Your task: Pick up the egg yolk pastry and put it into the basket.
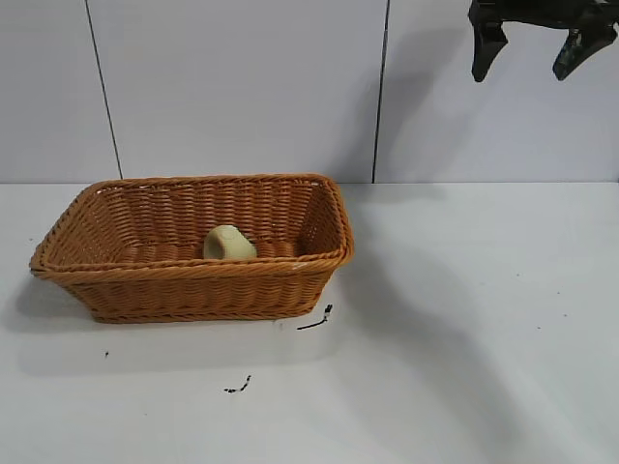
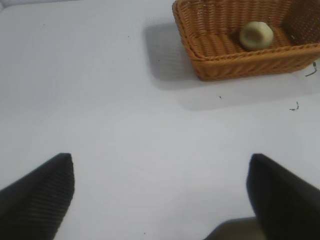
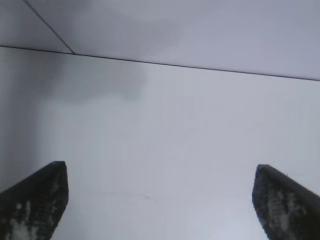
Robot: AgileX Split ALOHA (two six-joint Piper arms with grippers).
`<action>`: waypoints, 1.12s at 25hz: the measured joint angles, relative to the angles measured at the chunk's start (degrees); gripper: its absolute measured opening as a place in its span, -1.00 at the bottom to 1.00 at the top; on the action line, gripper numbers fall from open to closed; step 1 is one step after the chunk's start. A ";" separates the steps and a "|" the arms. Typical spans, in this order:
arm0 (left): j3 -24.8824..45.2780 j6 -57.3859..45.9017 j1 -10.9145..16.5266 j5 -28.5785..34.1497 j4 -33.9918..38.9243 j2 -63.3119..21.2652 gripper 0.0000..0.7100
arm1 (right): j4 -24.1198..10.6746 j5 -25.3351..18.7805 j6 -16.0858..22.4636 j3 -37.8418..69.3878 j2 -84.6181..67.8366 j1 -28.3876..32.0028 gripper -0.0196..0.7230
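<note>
The pale yellow egg yolk pastry [image 1: 228,244] lies inside the orange-brown wicker basket [image 1: 184,273], against its front wall just right of the middle. In the left wrist view the egg yolk pastry [image 2: 256,35] shows in the basket [image 2: 240,64] far off. My right gripper [image 1: 530,50] hangs open high at the top right, well above the table and away from the basket, nothing between its fingers [image 3: 37,200]. My left gripper [image 2: 160,195] is open over bare table, far from the basket; its arm is outside the exterior view.
The white table [image 1: 464,329] carries small black marks [image 1: 315,321] in front of the basket. A panelled white wall [image 1: 242,87] stands behind. Bare table lies to the right of the basket.
</note>
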State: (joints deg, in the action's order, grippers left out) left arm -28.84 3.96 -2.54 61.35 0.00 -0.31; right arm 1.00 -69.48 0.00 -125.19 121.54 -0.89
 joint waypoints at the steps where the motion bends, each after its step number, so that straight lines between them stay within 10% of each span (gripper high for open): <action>1: 0.00 0.00 0.00 0.00 0.00 0.00 0.96 | 0.00 0.00 0.00 1.88 -1.94 0.00 0.92; 19: 0.00 0.00 0.00 0.00 0.00 0.00 0.96 | 0.47 0.11 -1.07 66.17 -59.28 -0.07 0.92; 28: 0.00 0.00 0.00 0.00 0.00 0.00 0.96 | 2.53 8.04 -6.50 96.37 -93.34 -0.07 0.92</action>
State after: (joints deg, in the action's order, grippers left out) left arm -28.84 3.96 -2.54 61.35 0.00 -0.31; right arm 3.53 -61.44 -6.50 -28.82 28.20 -0.96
